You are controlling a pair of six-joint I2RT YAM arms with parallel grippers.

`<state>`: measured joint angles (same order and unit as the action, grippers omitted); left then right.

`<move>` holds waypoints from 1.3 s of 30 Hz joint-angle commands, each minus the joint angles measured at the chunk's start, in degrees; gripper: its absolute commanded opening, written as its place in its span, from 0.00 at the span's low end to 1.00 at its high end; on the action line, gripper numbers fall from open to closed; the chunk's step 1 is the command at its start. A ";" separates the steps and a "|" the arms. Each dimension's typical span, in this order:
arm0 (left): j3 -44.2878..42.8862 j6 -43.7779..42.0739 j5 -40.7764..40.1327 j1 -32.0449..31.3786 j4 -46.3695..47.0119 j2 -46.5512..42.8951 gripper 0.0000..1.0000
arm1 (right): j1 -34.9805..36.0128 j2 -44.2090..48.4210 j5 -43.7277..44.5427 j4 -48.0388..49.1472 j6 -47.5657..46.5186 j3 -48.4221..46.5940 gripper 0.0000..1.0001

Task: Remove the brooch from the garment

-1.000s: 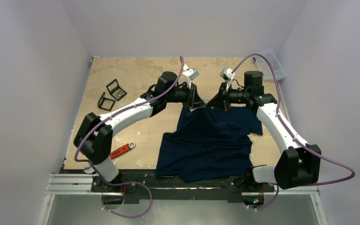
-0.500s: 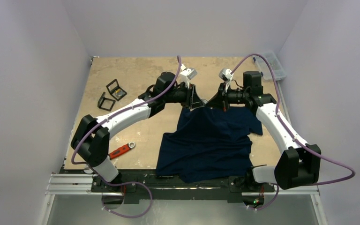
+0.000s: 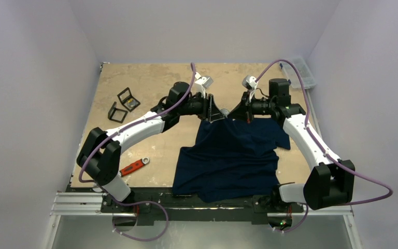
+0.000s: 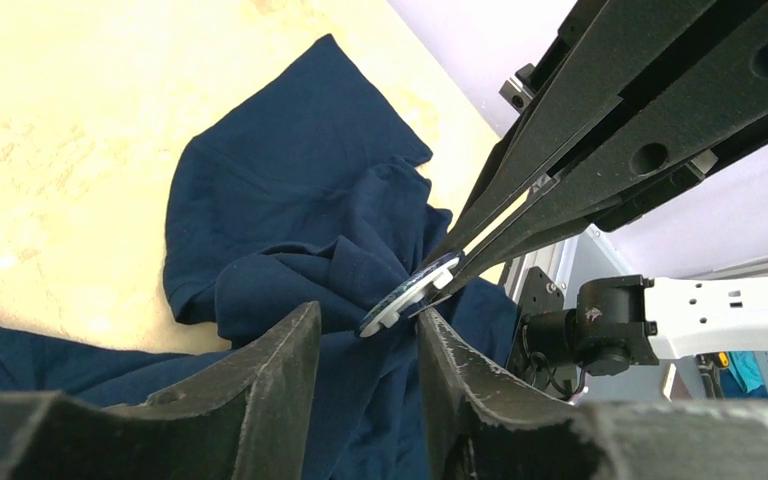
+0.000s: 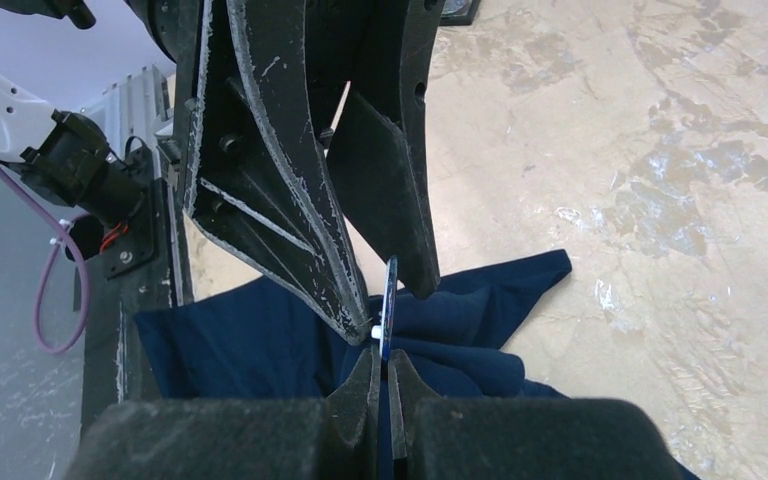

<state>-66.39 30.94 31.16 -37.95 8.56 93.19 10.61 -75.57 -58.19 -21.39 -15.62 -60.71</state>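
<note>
My left gripper [image 4: 365, 320] has slid a bit left since a second ago; my right gripper [image 5: 381, 358] hasn't budged.

Nearest my bases the garment [image 3: 228, 155] lies mostly flat, matte navy knit, creasing more toward the collar, which is bunched and lifted. A wrench [image 3: 134, 166] with an orange handle sits well off to its left. Up at the collar is the brooch [image 4: 407, 293], a thin round disc, bluish with a white rim, standing on edge against the cloth. My right gripper is pinched nearly closed on its rim. My left one's scuffed black fingers [image 5: 290, 230] are parted, one either side of the disc; can't tell if they touch it, and they hide how it's fastened. Farther back on the mottled tan table: two black square frames [image 3: 128, 99], and a clear plastic tub [image 3: 303, 72] in the far right corner.
</note>
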 commanded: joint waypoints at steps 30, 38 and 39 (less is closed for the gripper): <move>-5.62 -31.43 19.54 2.59 -1.11 -0.11 0.31 | 0.69 -0.28 -7.44 -4.26 -10.36 -0.62 0.00; -5.99 -31.38 21.48 2.17 -2.53 1.40 0.19 | 0.69 -0.15 -7.20 -5.03 -11.30 -0.65 0.00; -5.75 -31.38 21.68 2.16 -2.88 1.39 0.19 | 0.68 -0.04 -7.13 -5.06 -11.41 -0.64 0.00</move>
<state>-70.41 0.05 50.74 -35.44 5.26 94.08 10.94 -75.75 -63.59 -26.00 -25.43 -59.64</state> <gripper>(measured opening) 0.202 0.012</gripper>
